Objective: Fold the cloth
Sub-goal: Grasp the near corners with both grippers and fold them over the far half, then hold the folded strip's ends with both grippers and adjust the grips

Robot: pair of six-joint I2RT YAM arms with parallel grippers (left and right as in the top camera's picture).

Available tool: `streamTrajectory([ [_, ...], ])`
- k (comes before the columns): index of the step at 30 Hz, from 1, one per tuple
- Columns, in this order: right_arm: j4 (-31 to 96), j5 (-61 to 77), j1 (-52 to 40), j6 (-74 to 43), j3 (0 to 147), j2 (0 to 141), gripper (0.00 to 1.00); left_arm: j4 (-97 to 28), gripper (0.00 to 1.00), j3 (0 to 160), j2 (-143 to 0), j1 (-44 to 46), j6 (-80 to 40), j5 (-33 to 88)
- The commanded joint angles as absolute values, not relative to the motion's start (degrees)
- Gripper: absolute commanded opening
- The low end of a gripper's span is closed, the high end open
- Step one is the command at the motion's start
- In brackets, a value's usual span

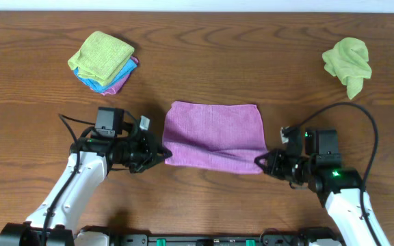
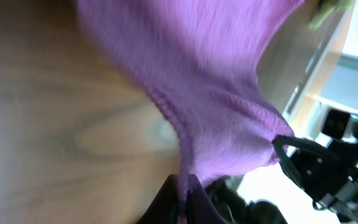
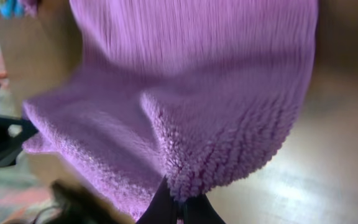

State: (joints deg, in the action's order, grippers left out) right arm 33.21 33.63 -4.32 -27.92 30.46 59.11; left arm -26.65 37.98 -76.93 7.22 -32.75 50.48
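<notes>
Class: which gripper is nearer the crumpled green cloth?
Right. The right gripper pinches the purple cloth at its near right corner, robot-side and left of the crumpled green cloth. The left gripper holds the near left corner, farther away.

— What furniture is there?
— One brown wooden table (image 1: 204, 61) with dark wavy grain, filling nearly the whole overhead view.
— And beyond it?
— A pale strip (image 1: 197, 4) along the far edge; wall or floor, I cannot tell.
— The light?
— Soft and even, with a bright sheen (image 3: 319, 180) on the wood in the right wrist view.
</notes>
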Motion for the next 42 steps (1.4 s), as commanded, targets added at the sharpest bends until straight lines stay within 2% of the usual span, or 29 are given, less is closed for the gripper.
streamTrajectory([
  [1,29.1,28.4,-5.0,-27.1,31.0,60.2,0.01,-23.8,0.06,39.6,-76.5,7.2,-36.1,44.1],
  [6,19.5,26.3,-5.0,-27.2,31.0,65.1,0.01,-15.6,0.06,39.6,-77.5,8.6,-40.4,37.0],
  [16,-2.7,24.5,-7.0,-27.2,31.0,79.1,0.01,0.2,0.06,39.6,-86.6,11.6,-44.0,31.3],
  [21,-9.8,22.8,-7.3,-27.2,31.0,83.8,0.02,6.7,0.06,39.6,-89.2,11.6,-45.5,28.3],
  [32,-20.7,19.5,-7.3,-27.5,31.2,91.6,0.02,12.9,0.06,39.6,-94.6,11.7,-46.2,26.9],
  [42,-23.7,17.3,-7.3,-27.6,33.6,97.6,0.01,14.4,0.06,39.6,-96.5,11.7,-46.7,24.5],
])
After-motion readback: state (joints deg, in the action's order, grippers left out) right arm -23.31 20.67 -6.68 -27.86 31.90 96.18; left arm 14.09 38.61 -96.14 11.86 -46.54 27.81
